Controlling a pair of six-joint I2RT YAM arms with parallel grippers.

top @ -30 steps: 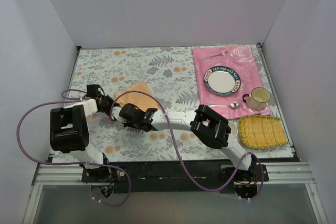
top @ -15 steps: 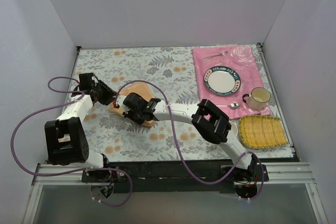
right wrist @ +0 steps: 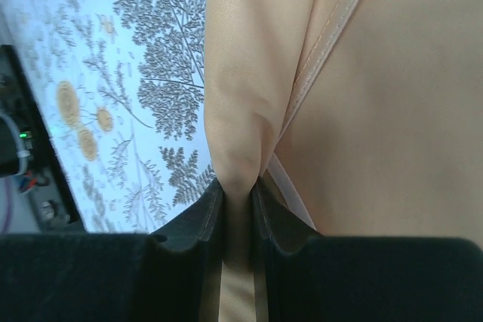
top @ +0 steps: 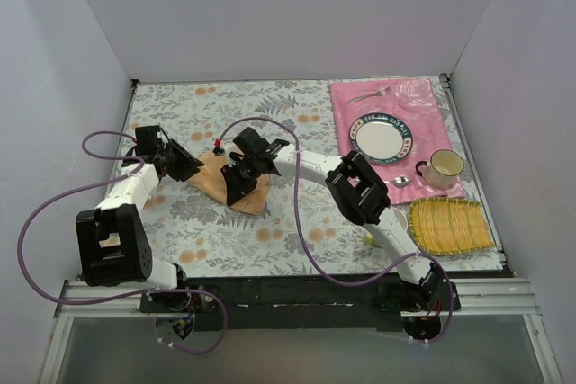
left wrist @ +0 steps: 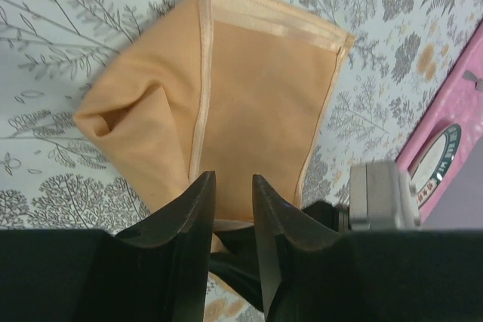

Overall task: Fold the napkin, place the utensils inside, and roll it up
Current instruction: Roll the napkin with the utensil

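Observation:
The peach-orange napkin (top: 212, 177) lies partly folded and bunched on the floral tablecloth, left of centre. My right gripper (top: 236, 188) comes at it from the far side and is shut on a pinched fold of the napkin (right wrist: 392, 96); the cloth fills the gap at the right gripper (right wrist: 238, 186). My left gripper (top: 190, 168) is at the napkin's left edge. In the left wrist view the left gripper (left wrist: 230, 179) stands narrowly open, with the napkin (left wrist: 256, 88) lying beyond its tips. The fork (top: 369, 94) and spoon (top: 396, 182) lie on the pink placemat.
At the right, the pink rose-print placemat (top: 423, 101) carries a dinner plate (top: 381, 138) and a cream mug (top: 442, 168). A yellow woven mat (top: 450, 225) lies in front of it. Purple cables loop over both arms. White walls enclose the table.
My left gripper has let go of the napkin and drawn back to the left. The right wrist has swung toward the far side, still pinching the napkin, which is now bunched over itself.

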